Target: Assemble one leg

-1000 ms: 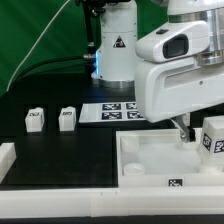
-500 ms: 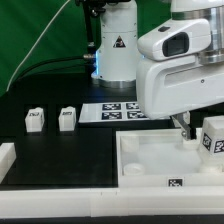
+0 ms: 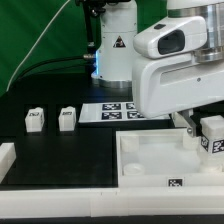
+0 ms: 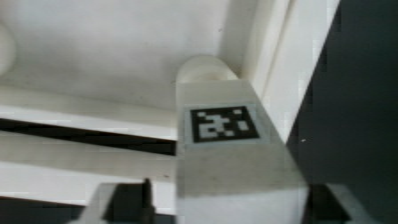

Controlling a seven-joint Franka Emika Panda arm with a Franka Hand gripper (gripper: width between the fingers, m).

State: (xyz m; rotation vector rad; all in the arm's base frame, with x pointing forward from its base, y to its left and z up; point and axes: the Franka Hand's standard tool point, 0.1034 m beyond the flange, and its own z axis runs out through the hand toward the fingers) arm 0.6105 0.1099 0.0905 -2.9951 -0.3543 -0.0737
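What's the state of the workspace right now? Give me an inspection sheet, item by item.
Surface: black tabletop, white rail along its near edge.
Job's things: leg by the tray-like part's near corner, on the exterior view's right; loose leg and second loose leg standing apart on the exterior view's left.
Clutter: nothing seen; only the marker board.
Claw: claw still wide open, closing around the near-corner leg.
Cables: dark cable against the backdrop.
Surroundings: green backdrop; arm's base behind.
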